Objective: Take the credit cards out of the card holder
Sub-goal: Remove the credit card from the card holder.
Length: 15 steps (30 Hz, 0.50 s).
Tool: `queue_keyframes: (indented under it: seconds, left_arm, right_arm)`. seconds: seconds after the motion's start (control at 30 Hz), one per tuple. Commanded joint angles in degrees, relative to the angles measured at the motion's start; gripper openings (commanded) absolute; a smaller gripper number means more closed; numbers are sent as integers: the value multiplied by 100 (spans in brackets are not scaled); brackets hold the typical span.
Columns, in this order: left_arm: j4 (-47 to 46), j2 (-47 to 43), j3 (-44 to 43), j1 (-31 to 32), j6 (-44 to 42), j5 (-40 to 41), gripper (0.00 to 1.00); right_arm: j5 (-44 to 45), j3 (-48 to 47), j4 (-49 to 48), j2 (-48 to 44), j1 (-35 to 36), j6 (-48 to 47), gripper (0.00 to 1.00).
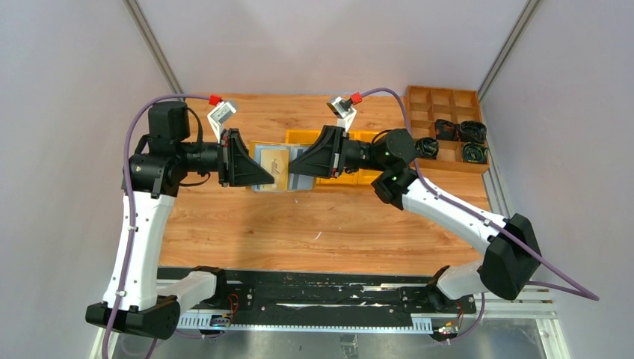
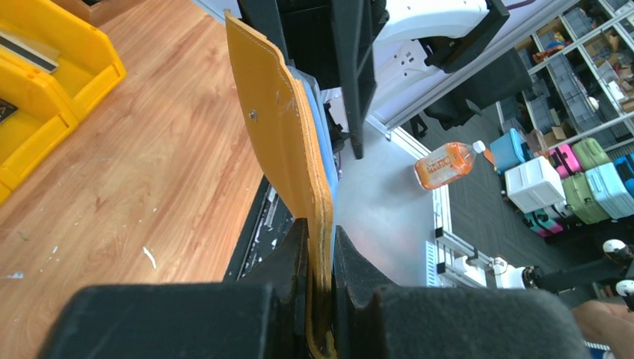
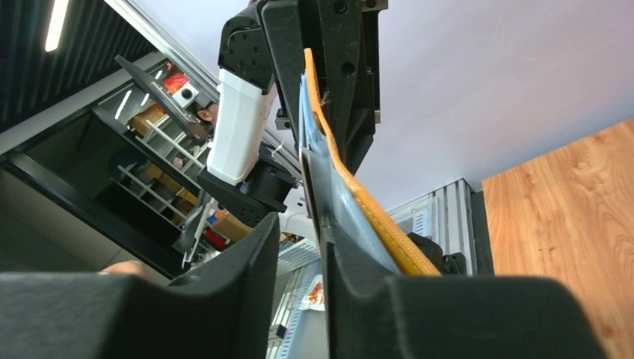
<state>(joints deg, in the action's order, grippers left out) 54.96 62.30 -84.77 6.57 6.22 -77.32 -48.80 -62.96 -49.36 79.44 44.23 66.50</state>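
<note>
The card holder (image 1: 273,168) has a mustard-yellow cover and a pale grey inner face, and hangs in the air above the middle of the table. My left gripper (image 1: 260,178) is shut on its edge. In the left wrist view, the yellow cover (image 2: 284,127) stands upright from between my left gripper's (image 2: 320,228) fingers. Pale blue-grey credit cards (image 2: 323,123) lie against its far face. My right gripper (image 1: 297,170) meets the holder from the other side. In the right wrist view, my right gripper (image 3: 299,224) has a gap between its jaws. The cards' grey face (image 3: 351,209) and the yellow cover (image 3: 381,224) lie along its right finger.
Yellow plastic bins (image 1: 359,138) sit just behind the holder and also show in the left wrist view (image 2: 45,75). A brown wooden divided tray (image 1: 448,112) with black items stands at the back right. A black rail (image 1: 314,295) runs along the table's near edge.
</note>
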Motion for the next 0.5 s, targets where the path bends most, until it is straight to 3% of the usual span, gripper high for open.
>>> queue_keyframes:
  seconds: [0.0,0.1,0.2,0.47]
  left_arm:
    - [48,-68,-184,29,142,-157,8]
    - [43,-60,-207,29,143,-130,8]
    - [46,-68,-225,29,147,-126,8]
    - [41,-79,-243,29,130,11,9]
  right_arm:
    - [37,-106,78,-32,72,-252,35]
    - [29,-171,177,7,126,-352,35]
    - [48,-157,199,28,130,-352,26]
    - [74,-376,544,76,256,-589,15]
